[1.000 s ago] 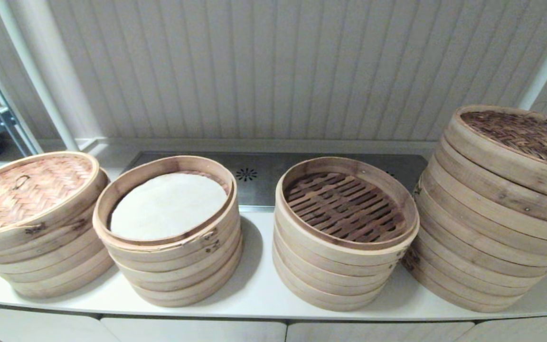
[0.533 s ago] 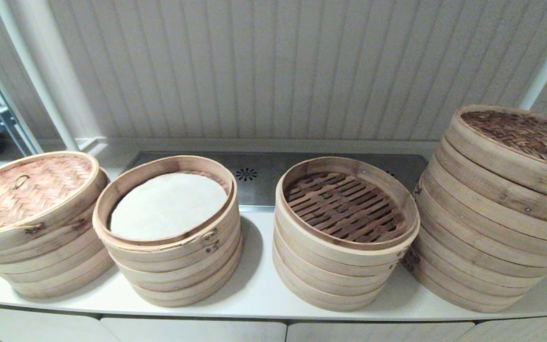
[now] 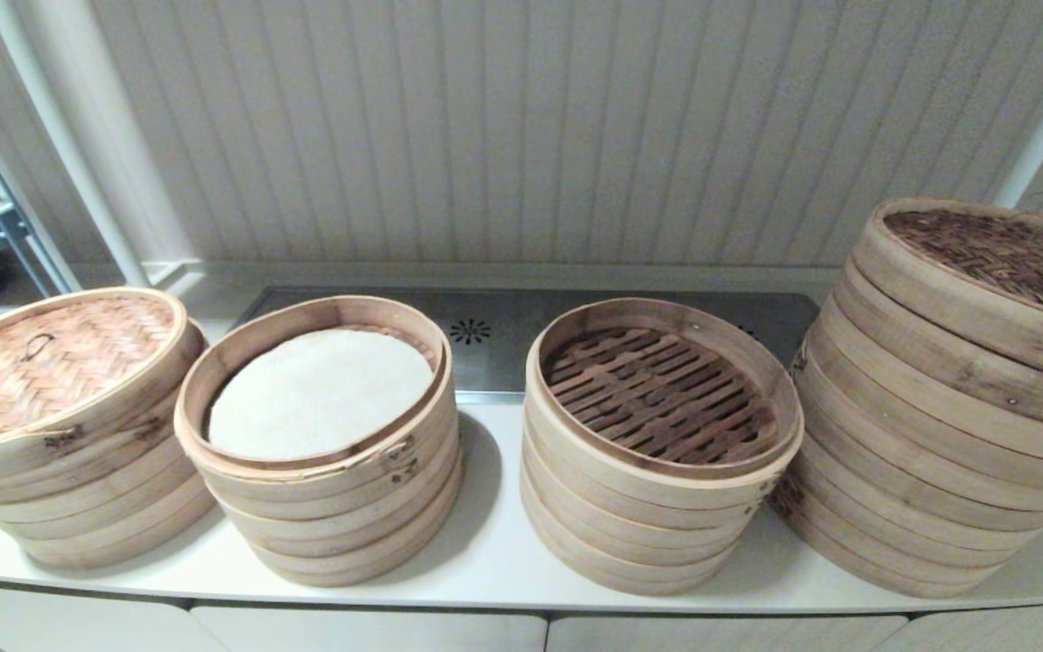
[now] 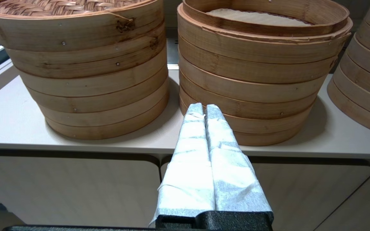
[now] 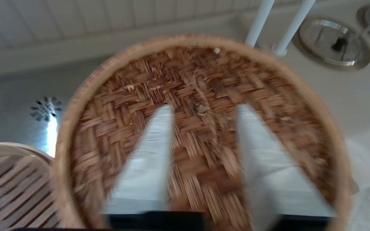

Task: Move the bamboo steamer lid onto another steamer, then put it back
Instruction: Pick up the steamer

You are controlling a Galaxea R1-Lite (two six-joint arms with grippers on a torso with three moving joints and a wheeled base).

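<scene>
**Right gripper open above the dark woven lid**

You have four stacks of bamboo steamers standing in a row on the white counter (image 3: 485,561). The tallest stack (image 3: 929,453) is at the right end of the counter, and the dark woven lid (image 3: 1001,254) lies on top of it, seated on the stack's top rim. Next to it, toward the middle, you see the open steamer stack (image 3: 657,444) with a bare slatted floor and no lid on it. The next stack (image 3: 322,453) has a white liner (image 3: 322,389) inside its top tier. At the left end of the counter the last stack (image 3: 69,435) is covered by a lighter woven lid (image 3: 42,362) with a small loop handle.

Your right gripper (image 5: 204,160) is over the dark woven lid, mostly level and tilted a little downward. Its two white-wrapped fingers (image 5: 149,154) are spread well apart and nothing is between them; if they touch the weave or not, you cannot tell.

Your left gripper (image 4: 203,109) is low in front of the counter's front edge, facing the two stacks on the left side. Its wrapped fingers are pressed together with nothing between them.
</scene>
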